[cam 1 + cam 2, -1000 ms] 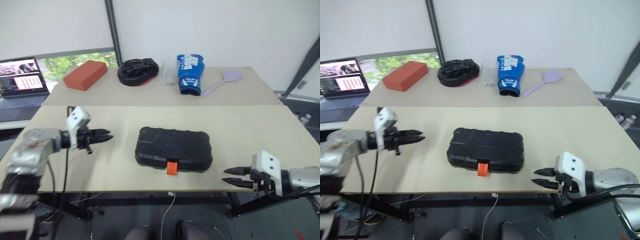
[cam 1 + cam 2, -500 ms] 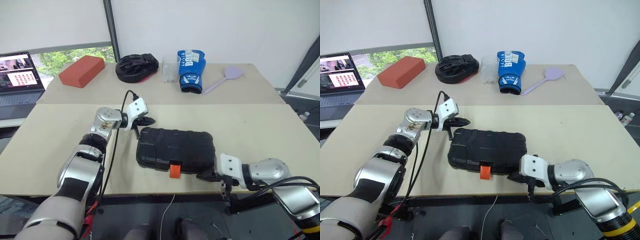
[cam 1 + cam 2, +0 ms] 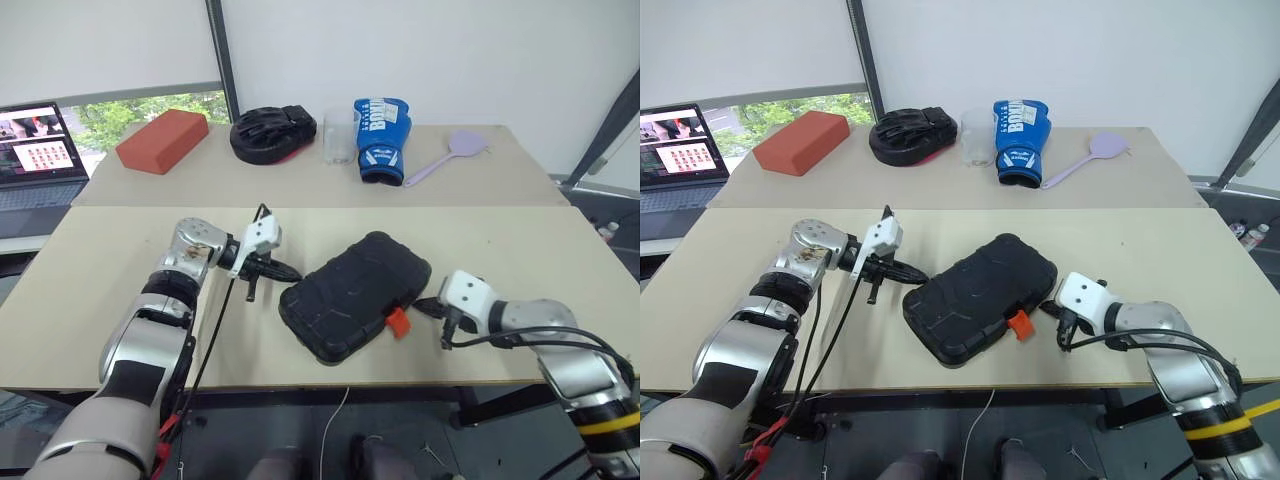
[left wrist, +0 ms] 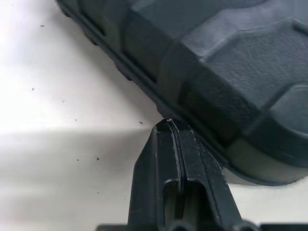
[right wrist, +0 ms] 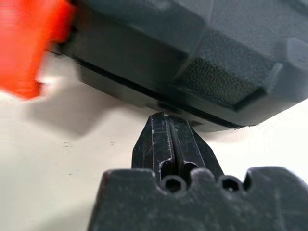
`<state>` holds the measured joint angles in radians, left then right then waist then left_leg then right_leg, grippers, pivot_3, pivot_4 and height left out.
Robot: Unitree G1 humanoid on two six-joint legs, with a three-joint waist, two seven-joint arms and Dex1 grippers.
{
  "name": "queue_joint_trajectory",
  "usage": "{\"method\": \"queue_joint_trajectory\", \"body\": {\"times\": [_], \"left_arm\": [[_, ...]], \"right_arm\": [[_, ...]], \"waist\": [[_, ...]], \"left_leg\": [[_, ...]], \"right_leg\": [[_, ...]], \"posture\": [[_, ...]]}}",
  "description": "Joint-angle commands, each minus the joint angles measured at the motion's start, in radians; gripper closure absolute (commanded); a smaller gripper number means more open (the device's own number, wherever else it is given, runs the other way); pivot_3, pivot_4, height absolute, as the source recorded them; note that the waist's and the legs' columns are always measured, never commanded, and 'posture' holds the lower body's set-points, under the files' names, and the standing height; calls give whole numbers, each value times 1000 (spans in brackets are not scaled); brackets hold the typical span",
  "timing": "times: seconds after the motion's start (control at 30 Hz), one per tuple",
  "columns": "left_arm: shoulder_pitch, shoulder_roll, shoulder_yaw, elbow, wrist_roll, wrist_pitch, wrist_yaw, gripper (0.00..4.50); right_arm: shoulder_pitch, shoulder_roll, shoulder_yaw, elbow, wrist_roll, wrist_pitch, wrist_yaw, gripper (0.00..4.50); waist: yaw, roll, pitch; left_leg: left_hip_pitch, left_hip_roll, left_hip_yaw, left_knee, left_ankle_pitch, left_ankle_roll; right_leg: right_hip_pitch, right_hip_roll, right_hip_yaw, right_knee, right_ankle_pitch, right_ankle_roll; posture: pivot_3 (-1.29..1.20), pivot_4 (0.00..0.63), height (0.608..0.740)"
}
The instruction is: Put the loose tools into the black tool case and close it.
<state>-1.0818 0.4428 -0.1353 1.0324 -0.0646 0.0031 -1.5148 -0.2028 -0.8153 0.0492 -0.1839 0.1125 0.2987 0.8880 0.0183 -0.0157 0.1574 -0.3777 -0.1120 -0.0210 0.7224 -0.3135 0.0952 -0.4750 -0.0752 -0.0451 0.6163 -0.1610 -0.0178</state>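
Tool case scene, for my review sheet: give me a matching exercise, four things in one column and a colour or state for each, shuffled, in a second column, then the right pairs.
Things:
1. tool case
2. boxing glove
3. left gripper
4. latch

Colour or state:
A. blue, on the far table
B. orange, on the case's near edge
C. black, lid shut, lying askew on the near table
D. shut, its tip at the case's corner

Pairs: 1-C, 2-A, 3-D, 4-B

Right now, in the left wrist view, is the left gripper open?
No: the left gripper is shut, its two black fingers pressed together, tip at the edge of the black tool case.
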Motion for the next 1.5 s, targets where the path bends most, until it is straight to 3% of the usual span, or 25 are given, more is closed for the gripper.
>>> {"method": "queue_joint_trajectory", "body": {"times": [0.03,0.13,0.23,0.47,0.77,0.97,1.23,1.37,1.5], "left_arm": [[-19,-13,93,-218,-153,285,-2,4472],[69,-59,81,-441,-207,437,58,4472],[171,-112,15,-560,-157,409,144,4472],[262,-116,-122,-566,-11,211,237,4472],[278,-112,-150,-599,-17,184,243,4472],[265,-114,-174,-594,-2,146,241,4472],[264,-105,-214,-562,32,52,234,4472],[253,-102,-210,-554,25,49,234,4472],[250,-100,-211,-546,26,41,230,4472]], "right_arm": [[70,-30,-137,-151,144,95,45,4446],[113,-25,-189,-232,229,179,44,4446],[120,-4,-200,-280,284,249,19,4446],[105,6,-118,-300,274,288,-6,4446],[40,90,42,-169,156,228,-69,4446],[9,140,62,-139,126,214,-90,4446],[79,88,-3,-227,165,241,-59,4446],[141,37,-120,-318,279,303,-11,4446],[104,48,-184,-349,376,373,-30,4446]], "waist": [[-1,0,0],[-4,0,0],[-4,1,-1],[0,2,-1],[6,3,-1],[5,3,-1],[7,3,-2],[11,3,-2],[11,3,-2]], "left_leg": [[-1,0,0,1,0,0],[-1,0,-1,4,0,0],[8,0,-1,2,-1,0],[19,1,0,-4,-4,-5],[20,0,0,-5,-3,-3],[20,0,0,-5,-3,-3],[21,0,0,-6,-4,-4],[21,0,0,-7,-4,-4],[22,1,0,-7,-4,-4]], "right_leg": [[0,0,-1,0,0,0],[1,0,-1,-2,0,0],[9,0,1,-3,0,0],[17,0,4,-4,0,0],[18,0,4,-4,0,0],[18,1,4,-4,0,0],[18,1,4,-5,0,0],[19,1,4,-5,0,0],[19,1,4,-6,0,0]], "posture": [[0,150,740],[0,150,740],[0,150,740],[0,150,740],[0,150,740],[0,150,740],[0,150,740],[0,150,740],[0,150,740]]}}
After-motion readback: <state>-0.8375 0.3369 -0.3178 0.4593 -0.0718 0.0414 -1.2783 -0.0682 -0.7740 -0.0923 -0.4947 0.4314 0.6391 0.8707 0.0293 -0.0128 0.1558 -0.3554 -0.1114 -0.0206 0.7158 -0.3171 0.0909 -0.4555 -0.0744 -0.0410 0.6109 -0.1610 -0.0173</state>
